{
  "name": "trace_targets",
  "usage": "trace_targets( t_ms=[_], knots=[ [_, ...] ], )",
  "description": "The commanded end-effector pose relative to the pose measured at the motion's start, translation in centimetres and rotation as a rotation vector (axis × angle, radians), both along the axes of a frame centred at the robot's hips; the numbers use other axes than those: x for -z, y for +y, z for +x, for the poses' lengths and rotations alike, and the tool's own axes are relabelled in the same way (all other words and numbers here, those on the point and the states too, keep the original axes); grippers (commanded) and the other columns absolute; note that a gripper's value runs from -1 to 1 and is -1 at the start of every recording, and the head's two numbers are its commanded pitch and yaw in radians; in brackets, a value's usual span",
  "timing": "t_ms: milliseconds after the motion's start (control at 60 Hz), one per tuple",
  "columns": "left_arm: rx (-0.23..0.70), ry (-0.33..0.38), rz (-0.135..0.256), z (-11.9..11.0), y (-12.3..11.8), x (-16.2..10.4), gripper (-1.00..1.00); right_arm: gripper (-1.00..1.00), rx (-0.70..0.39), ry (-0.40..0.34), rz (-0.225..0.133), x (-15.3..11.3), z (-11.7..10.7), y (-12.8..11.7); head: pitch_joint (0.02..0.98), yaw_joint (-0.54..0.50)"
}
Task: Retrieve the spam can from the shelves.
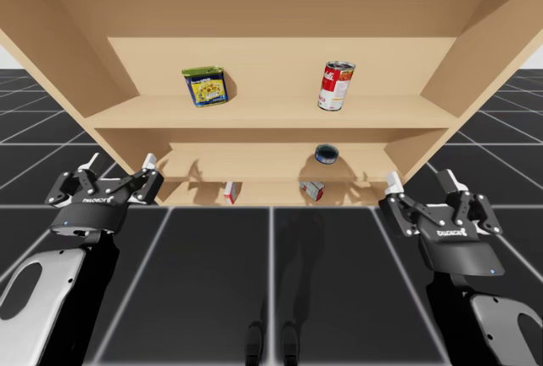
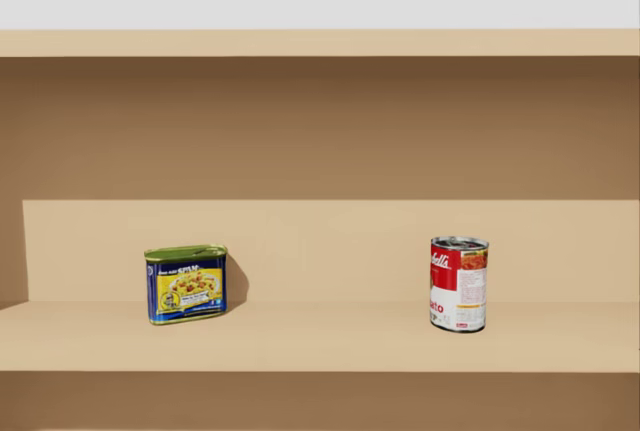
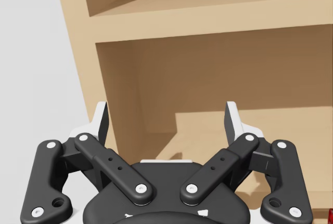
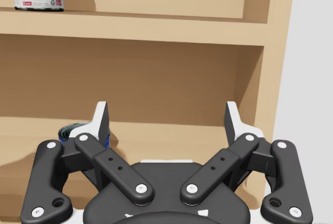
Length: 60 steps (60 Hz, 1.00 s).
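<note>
Left claw (image 1: pixel 120 165) is spread wide and empty, low by the unit's left side, so I'd raise it to the blue-and-yellow boxy tin (image 1: pixel 204 86) on the left of the upper shelf (image 1: pixel 271 112) (maybe turned slightly?) and square up across its flat sides, well apart from the red-and-white round can (image 1: pixel 336 86), with the right claw (image 1: pixel 420 181) equally wide and empty.

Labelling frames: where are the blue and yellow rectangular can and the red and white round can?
blue and yellow rectangular can (image 2: pixel 186 284), head view, front face.
red and white round can (image 2: pixel 459 284), head view, side label.
</note>
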<state>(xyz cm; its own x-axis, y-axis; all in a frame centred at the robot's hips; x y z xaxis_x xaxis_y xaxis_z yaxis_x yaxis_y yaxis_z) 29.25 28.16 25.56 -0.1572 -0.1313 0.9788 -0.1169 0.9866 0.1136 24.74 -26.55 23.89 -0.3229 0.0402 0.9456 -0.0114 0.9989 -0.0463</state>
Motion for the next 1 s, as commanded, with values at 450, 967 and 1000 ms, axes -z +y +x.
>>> trace_targets(
  t_ms=[450, 967, 1000],
  knots=[
    [0.013, 0.015, -0.01, -0.1, 0.0, 0.0, -1.0, -1.0, 0.011, 0.048, -0.01, 0.3, 0.4, 0.2, 0.217, 0.21],
    [0.171, 0.071, -0.102, -5.0, -2.9, -6.7, -1.0, -1.0, -0.011, 0.069, 0.018, 0.3, 0.3, 0.3, 0.245, 0.25],
    [0.188, 0.071, -0.103, -5.3, -3.2, -7.3, -1.0, -1.0, -0.011, 0.069, 0.016, 0.3, 0.3, 0.3, 0.246, 0.25]
  ],
)
